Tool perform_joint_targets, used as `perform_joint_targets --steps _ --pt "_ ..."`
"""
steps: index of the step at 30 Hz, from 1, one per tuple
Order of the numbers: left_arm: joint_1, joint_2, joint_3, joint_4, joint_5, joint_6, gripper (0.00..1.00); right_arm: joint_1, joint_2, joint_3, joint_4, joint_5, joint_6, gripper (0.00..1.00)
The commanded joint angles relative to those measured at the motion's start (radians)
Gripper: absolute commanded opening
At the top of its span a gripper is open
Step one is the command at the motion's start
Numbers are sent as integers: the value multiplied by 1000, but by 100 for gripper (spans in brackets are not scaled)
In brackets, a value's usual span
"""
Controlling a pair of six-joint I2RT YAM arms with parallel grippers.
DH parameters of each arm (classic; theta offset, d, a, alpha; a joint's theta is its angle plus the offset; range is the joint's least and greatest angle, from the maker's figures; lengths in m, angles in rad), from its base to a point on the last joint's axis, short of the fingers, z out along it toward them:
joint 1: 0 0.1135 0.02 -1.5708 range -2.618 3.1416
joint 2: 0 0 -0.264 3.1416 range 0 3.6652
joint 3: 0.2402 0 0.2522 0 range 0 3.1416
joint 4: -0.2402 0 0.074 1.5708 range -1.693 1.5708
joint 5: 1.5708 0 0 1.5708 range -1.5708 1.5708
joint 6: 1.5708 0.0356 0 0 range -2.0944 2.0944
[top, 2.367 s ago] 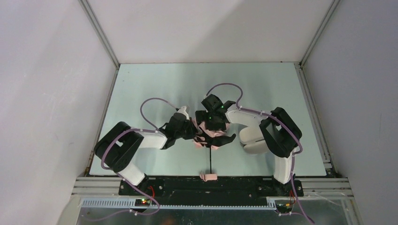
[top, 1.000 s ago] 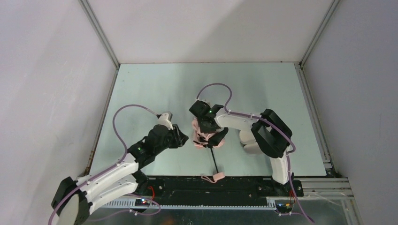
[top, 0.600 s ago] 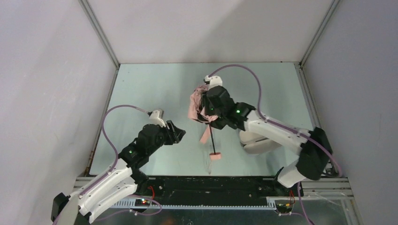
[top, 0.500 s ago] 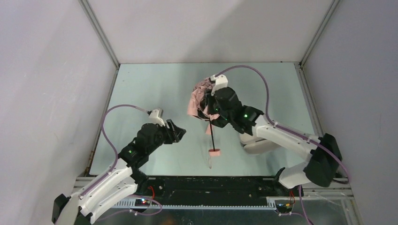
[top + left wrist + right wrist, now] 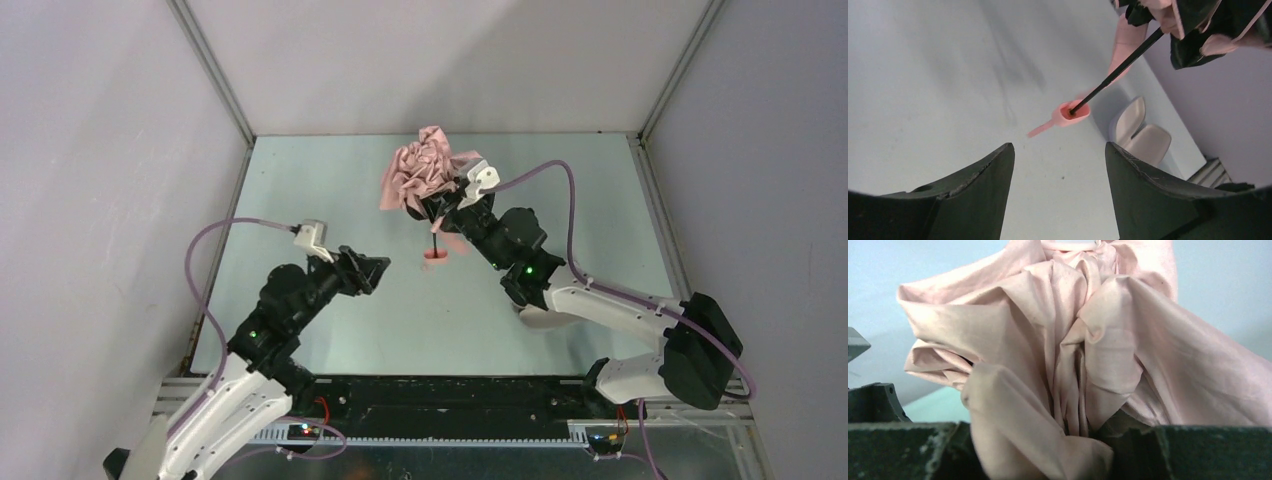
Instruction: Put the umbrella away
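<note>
1. Top view: the umbrella (image 5: 420, 170) hangs above the far middle of the worktop (image 5: 320, 180), at about 12 o'clock from its centre. The crumpled pink canopy (image 5: 410, 185) is bunched at the top. The right pincer (image 5: 441, 208) is closed on the lower edge of that bunch and holds the umbrella clear of the surface. The thin dark shaft (image 5: 436, 238) runs down toward 6 o'clock and ends in the small pink handle (image 5: 435, 256). The left pincer (image 5: 376, 268) is at about 8 o'clock from the handle, near it but apart. Its fingers are spread and hold nothing. A pale case (image 5: 540, 318) shows partly under the right arm.

2. Left wrist view: the two dark fingers (image 5: 983, 190) stand well apart with only bare worktop between them. The handle is beyond them at about 12 o'clock, untouched, with the shaft rising toward 1 o'clock into the right pincer. A blurred pink strap (image 5: 1040, 130) trails from the handle toward 8 o'clock. The case lies open at about 2 o'clock, near the wall.

3. Right wrist view: folds of pink fabric fill nearly the whole picture. At the bottom edge the fingers (image 5: 903, 450) sit on either side of a pinched gather of fabric. The shaft and handle are hidden.
</note>
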Motion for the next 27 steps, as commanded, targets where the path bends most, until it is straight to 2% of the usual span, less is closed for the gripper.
perform_joint_targets --steps 1,3,5,8,10,13,15,17,22,24,26,27 --pt "5 -51 97 -62 -103 59 72 17 -25 13 285 -42 -136 0" --pt "4 -57 98 -68 -109 54 72 27 -11 -88 341 -25 -85 0" --pt "5 -65 84 -68 -111 45 72 46 51 -219 495 -11 -43 0" --pt "6 -83 58 -78 -116 29 71 122 280 -361 820 115 -23 0" --pt "5 -103 40 -83 -123 21 71 160 413 -406 870 169 38 0" --pt "5 -137 21 -102 -135 13 71 197 553 -412 881 210 110 0" --pt "4 -151 12 -115 -143 10 71 210 579 -413 880 245 118 0" --pt "4 -158 4 -119 -144 7 70 203 572 -423 879 278 126 0" --pt "5 -142 -23 -98 -116 -8 71 179 466 -464 859 244 174 0" --pt "4 -127 -26 -88 -94 -7 71 170 379 -467 778 232 227 0" --pt "5 -117 -30 -68 -66 -5 72 156 269 -441 612 220 303 0" --pt "6 -114 -34 -48 -45 -5 72 144 190 -427 465 209 364 0"
